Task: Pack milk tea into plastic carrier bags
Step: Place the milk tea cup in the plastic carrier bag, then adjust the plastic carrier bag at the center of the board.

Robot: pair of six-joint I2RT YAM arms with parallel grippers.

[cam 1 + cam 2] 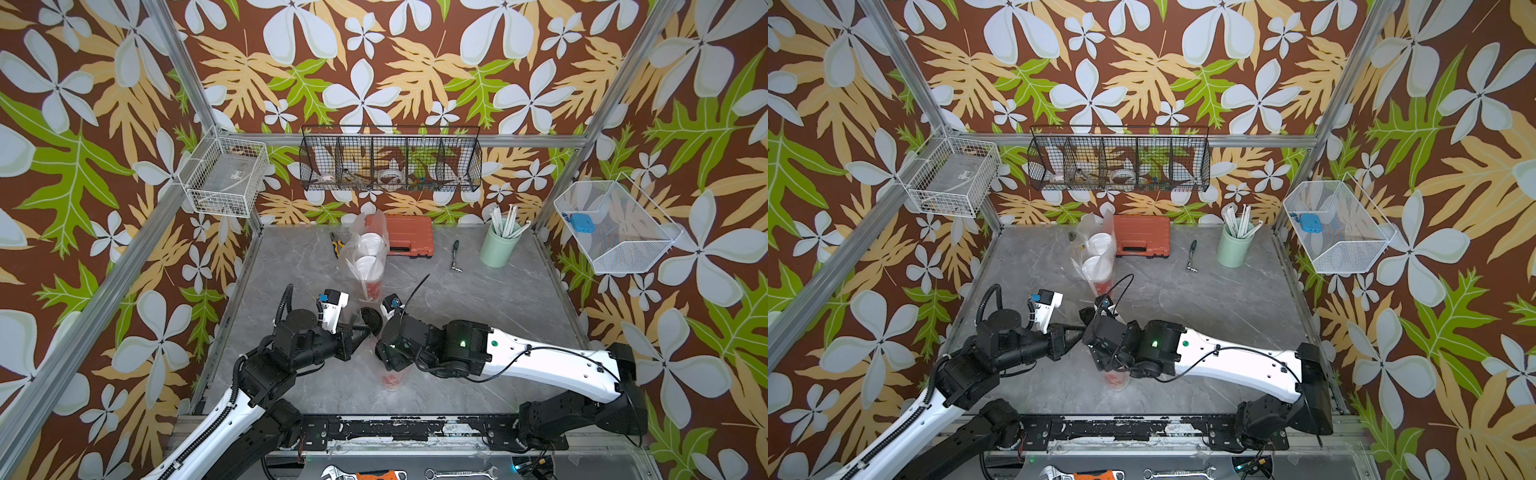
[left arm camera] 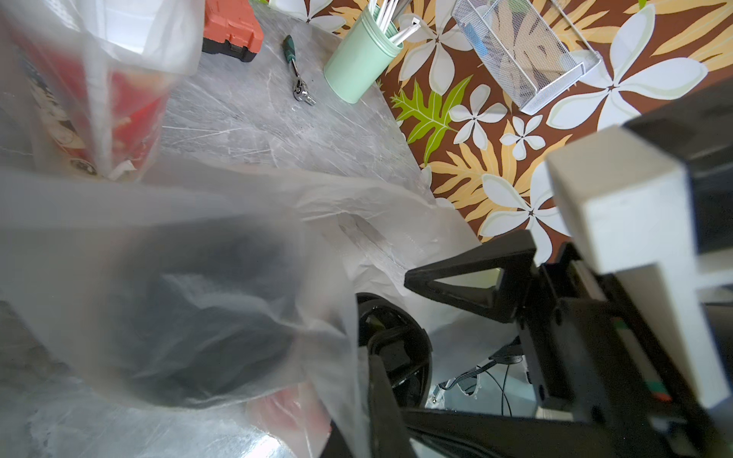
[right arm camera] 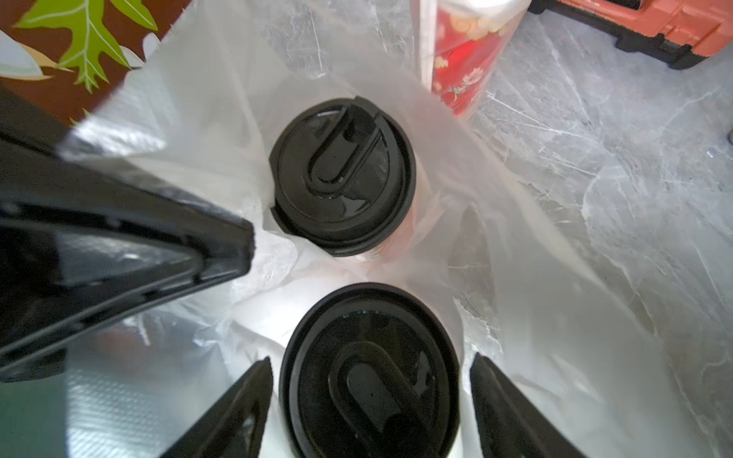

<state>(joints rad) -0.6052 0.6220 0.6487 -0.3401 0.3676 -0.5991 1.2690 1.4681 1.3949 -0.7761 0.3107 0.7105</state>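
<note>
Nearest me, a black-lidded cup point(image 3: 369, 372) sits inside the carrier bag point(image 3: 535, 277), between the parted fingers of my right end effector point(image 3: 371, 357). A second black-lidded cup point(image 3: 343, 174) stands just beyond them. My left end effector point(image 3: 238, 246) is closed, seemingly pinching the bag's rim.

No legible text anywhere from where I stand.

- Milk tea cup point(image 3: 460, 67), red side: printed figures and flowers only; any lettering among them is blurred out.
- Black lid point(image 3: 341, 174): a short raised mark near the rim, possibly moulded lettering, too small to read.
- Combination wrench point(image 1: 1179, 473) at the near edge: a stamped line along the shank, unreadable in both top views.
- Clear box point(image 1: 232, 174) in the white wire basket point(image 1: 199, 195): a small dark label, characters not resolvable.
</note>
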